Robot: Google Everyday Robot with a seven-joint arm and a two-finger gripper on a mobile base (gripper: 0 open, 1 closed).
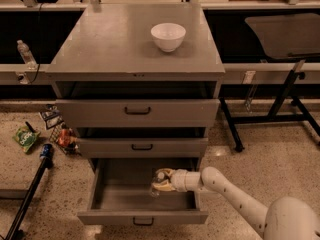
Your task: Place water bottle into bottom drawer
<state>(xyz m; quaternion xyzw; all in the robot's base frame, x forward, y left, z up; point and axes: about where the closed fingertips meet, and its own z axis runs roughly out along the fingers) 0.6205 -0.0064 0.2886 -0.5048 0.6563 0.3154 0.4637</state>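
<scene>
The grey cabinet's bottom drawer (142,216) is pulled out, its tray open to view. My gripper (161,180) reaches into it from the right, over the right part of the tray. It is shut on the water bottle (156,185), a small clear bottle that hangs just above the drawer floor. The white arm (235,196) runs from the lower right corner to the drawer.
A white bowl (168,36) stands on the cabinet top. The top drawer (137,112) and middle drawer (142,147) stick out slightly. Snack bags and a can (46,150) lie on the floor at left. Another clear bottle (25,53) stands on the left ledge. A black table frame (280,99) stands at right.
</scene>
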